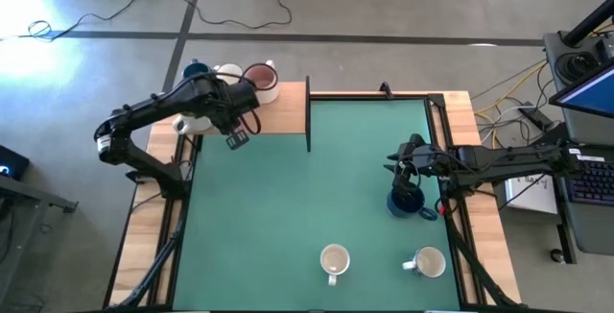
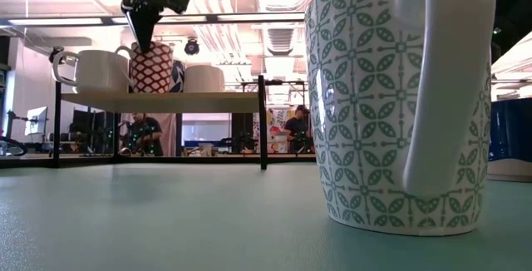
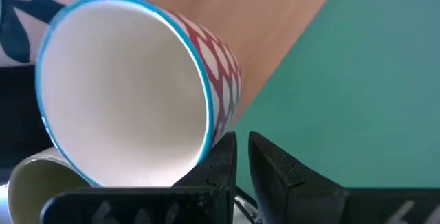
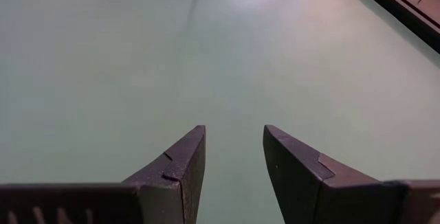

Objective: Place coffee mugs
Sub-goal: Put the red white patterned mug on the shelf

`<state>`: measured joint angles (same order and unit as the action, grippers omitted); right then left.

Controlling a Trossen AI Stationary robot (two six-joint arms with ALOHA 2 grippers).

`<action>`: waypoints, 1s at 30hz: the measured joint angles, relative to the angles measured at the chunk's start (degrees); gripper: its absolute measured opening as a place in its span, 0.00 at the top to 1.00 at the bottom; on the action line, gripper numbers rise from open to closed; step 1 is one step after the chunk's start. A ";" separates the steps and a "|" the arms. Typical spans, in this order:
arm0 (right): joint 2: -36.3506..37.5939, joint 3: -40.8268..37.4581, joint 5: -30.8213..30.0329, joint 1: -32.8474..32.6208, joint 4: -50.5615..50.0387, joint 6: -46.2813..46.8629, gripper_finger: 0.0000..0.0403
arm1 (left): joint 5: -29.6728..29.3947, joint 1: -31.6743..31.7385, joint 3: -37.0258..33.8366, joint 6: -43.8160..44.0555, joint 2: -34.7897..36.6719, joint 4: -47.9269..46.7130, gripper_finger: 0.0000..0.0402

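On a raised wooden shelf [image 1: 280, 116] at the table's far left stand several mugs. One has a red-and-white pattern, a white inside and a blue rim [image 3: 124, 93] [image 2: 152, 70]. My left gripper [image 3: 242, 141] [image 2: 140, 42] hangs over it from above, fingers almost together beside its rim. My right gripper [image 4: 234, 131] [image 1: 405, 171] is open over bare green mat, just on the far side of a dark blue mug [image 1: 408, 203]. Two cream mugs [image 1: 334, 260] [image 1: 425, 262] stand on their bases near the near edge. One of them, leaf-patterned, fills the low view [image 2: 399, 105]. My left gripper comes down from above at the red-patterned mug's rim [image 3: 206, 145], which lies beside one finger [image 3: 221, 159] and not in the gap. I cannot tell whether it touches the mug. The mug stands upright on the shelf.
The shelf also carries a blue mug [image 1: 197, 68], a white mug [image 1: 228, 71], a mug with a reddish inside [image 1: 261, 77] and another white one [image 1: 192, 121]. A black upright [image 1: 308, 111] marks the shelf's right end. The green mat's middle [image 1: 307, 198] is bare. People sit in the room behind [image 2: 141, 134].
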<state>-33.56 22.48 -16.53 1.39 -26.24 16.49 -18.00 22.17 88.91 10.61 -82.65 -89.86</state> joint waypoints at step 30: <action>0.00 0.00 0.00 0.00 0.00 0.00 0.66 | 1.49 -0.70 1.02 -3.56 -0.09 7.76 0.95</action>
<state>-33.56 22.48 -16.53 1.39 -26.24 16.49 -16.50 21.47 89.92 7.05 -82.74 -82.10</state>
